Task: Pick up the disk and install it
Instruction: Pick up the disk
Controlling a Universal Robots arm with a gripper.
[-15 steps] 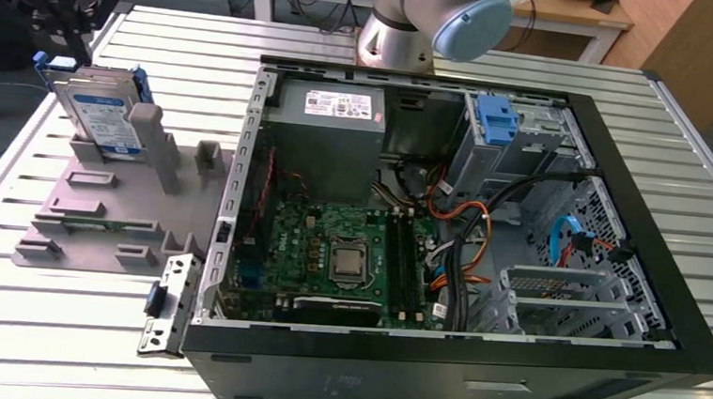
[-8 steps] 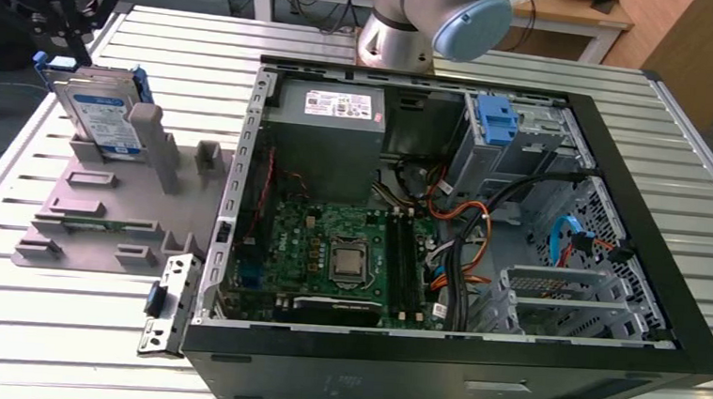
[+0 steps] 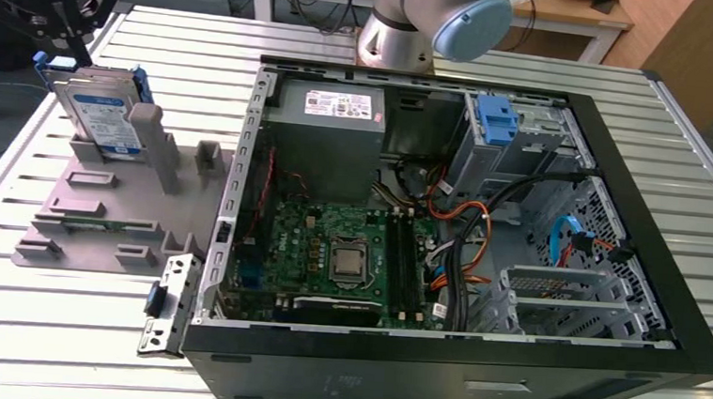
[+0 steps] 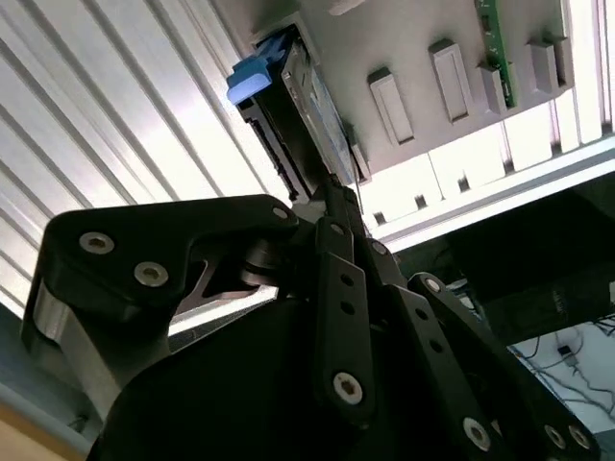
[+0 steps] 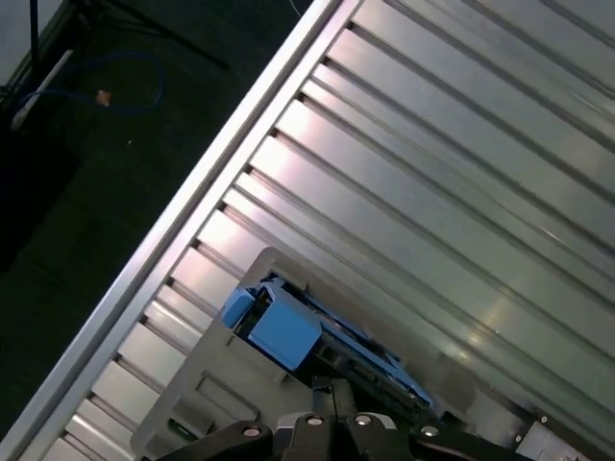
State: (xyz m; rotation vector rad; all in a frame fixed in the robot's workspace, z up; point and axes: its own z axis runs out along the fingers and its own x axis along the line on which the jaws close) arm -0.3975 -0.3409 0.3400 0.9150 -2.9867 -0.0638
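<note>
The disk (image 3: 102,111) stands upright on edge in a grey holder (image 3: 104,210) on the exterior view's left; it is silver with a white-and-blue label and a blue frame. My black gripper (image 3: 63,43) hangs just over the disk's upper far corner. In the second wrist view the fingers come together at the gripper (image 4: 332,187), right by one end of the disk (image 4: 288,115), seen edge-on. The first wrist view puts the gripper (image 5: 325,389) beside the disk's blue frame (image 5: 288,331). I cannot tell whether the tips touch it.
An open computer case (image 3: 446,356) lies on the slatted metal table (image 3: 71,330), with a motherboard, cables and a grey power-supply box (image 3: 331,113) inside. A blue clip (image 3: 494,120) stands in the far drive bay. A loose metal bracket (image 3: 167,304) lies by the case.
</note>
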